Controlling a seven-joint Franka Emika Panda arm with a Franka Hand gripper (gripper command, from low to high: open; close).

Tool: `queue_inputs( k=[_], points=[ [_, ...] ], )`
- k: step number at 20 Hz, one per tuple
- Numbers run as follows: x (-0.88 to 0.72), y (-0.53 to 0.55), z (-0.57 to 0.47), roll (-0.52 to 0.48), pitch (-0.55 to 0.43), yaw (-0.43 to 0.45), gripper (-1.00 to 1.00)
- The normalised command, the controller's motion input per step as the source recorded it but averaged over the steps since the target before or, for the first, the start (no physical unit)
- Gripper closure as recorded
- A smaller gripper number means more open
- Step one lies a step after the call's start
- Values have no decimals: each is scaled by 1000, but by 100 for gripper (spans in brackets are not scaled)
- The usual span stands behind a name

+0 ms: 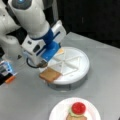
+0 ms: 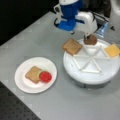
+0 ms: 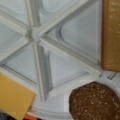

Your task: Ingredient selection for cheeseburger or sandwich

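The white segmented tray (image 1: 80,72) (image 2: 85,78) (image 3: 35,35) holds the ingredient pieces. A tan toast square (image 1: 50,74) (image 2: 72,46) (image 3: 111,35) overhangs its rim, a yellow cheese square (image 2: 112,50) (image 3: 13,97) lies in another segment, and a dark brown patty (image 1: 43,64) (image 2: 90,39) (image 3: 95,102) sits at the rim. My gripper (image 1: 42,62) (image 2: 87,36) is near the patty and well above it; its fingers are hidden. The sandwich (image 1: 76,113) (image 2: 37,75) lies on the white plate (image 1: 58,110) (image 2: 25,85): toast, a green disc and a red disc (image 1: 78,108) (image 2: 45,76) on top.
A blue and orange object (image 1: 7,72) stands beside the arm's base. The grey table ends at a dark perforated surface (image 2: 15,110) in a front view's bottom left. The tray's other segments are bare.
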Motion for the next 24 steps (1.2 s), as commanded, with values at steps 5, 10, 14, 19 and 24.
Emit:
queue_inputs(
  k=[5, 10, 14, 19, 24],
  points=[
    [160, -458, -5, 424, 74, 92, -100],
    [120, -397, 34, 391, 89, 57, -100],
    [140, -502, -30, 436, 57, 68, -100],
    [239, -500, -172, 517, 14, 132, -100],
    [328, -453, -157, 481, 23, 161, -100]
  ],
)
